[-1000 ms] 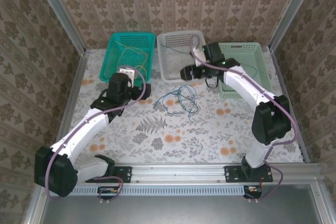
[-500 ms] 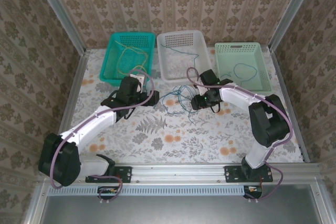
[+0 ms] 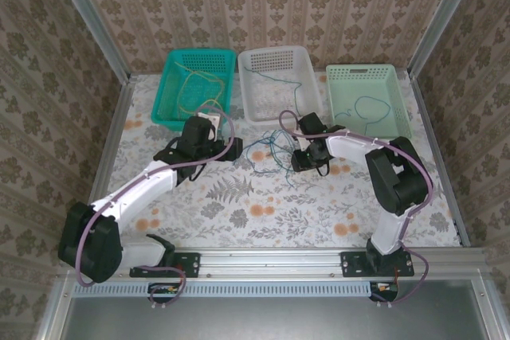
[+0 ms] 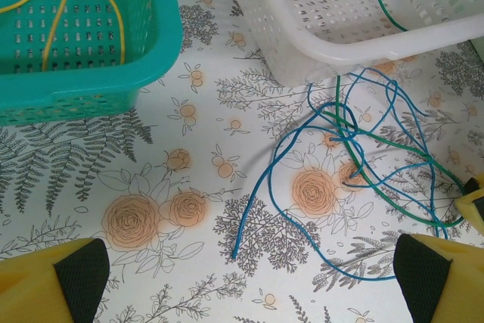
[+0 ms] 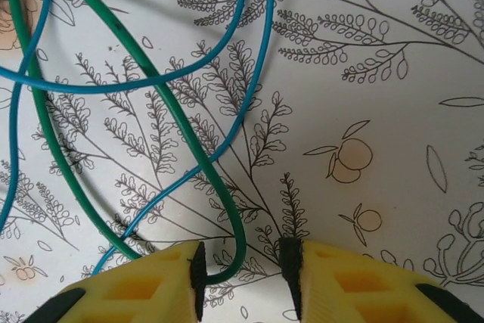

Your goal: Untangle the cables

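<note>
Cables (image 3: 272,151): blue-green tangle on the surface (image 3: 239,205), 6 o'clock of the white basket (image 3: 274,60). Judged light, limp, snag-prone; take one strand near a free end. Green cable (image 5: 181,130) loops into the right gripper (image 5: 242,262), which is unclenched. The left gripper (image 4: 249,277) is spread wide.

Floral-patterned table (image 3: 239,205). Along the far edge, left to right: teal basket (image 3: 199,52), white basket (image 3: 275,48), pale green basket (image 3: 362,68). Nearer, at centre, tangled blue and green cables (image 3: 271,153).

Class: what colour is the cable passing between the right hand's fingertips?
Green. The cable shows best in the right wrist view.
</note>
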You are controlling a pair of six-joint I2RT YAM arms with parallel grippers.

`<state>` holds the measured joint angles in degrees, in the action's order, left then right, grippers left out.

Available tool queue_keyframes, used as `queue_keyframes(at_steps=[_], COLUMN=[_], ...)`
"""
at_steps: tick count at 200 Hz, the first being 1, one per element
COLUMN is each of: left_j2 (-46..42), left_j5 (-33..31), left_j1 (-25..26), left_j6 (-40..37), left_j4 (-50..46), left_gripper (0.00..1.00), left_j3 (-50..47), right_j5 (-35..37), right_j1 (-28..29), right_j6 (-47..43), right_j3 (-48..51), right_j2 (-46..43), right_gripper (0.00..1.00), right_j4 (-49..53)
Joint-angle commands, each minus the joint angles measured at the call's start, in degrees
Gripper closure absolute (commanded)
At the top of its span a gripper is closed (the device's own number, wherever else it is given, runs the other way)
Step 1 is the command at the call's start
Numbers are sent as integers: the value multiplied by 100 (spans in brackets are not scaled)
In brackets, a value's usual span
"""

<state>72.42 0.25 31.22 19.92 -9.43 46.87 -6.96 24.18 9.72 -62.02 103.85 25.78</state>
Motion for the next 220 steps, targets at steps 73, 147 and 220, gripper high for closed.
queue_keyframes(at_steps=[73, 147, 220], left_j2=[28, -1, 35], left_j5=[-36, 62, 159], left_j1=[42, 59, 208], left_j6=[14, -42, -102], left_j4=[9, 37, 130], left_gripper=[0, 0, 0], left_j3=[20, 23, 76], right_j5=[194, 383, 159], right_j1=[78, 78, 1], right_j6=[51, -604, -687], right_j3=[6, -139, -319], right_j2=[-221, -1415, -2463], right_gripper=[100, 100, 100], right_j4=[116, 1408, 1707])
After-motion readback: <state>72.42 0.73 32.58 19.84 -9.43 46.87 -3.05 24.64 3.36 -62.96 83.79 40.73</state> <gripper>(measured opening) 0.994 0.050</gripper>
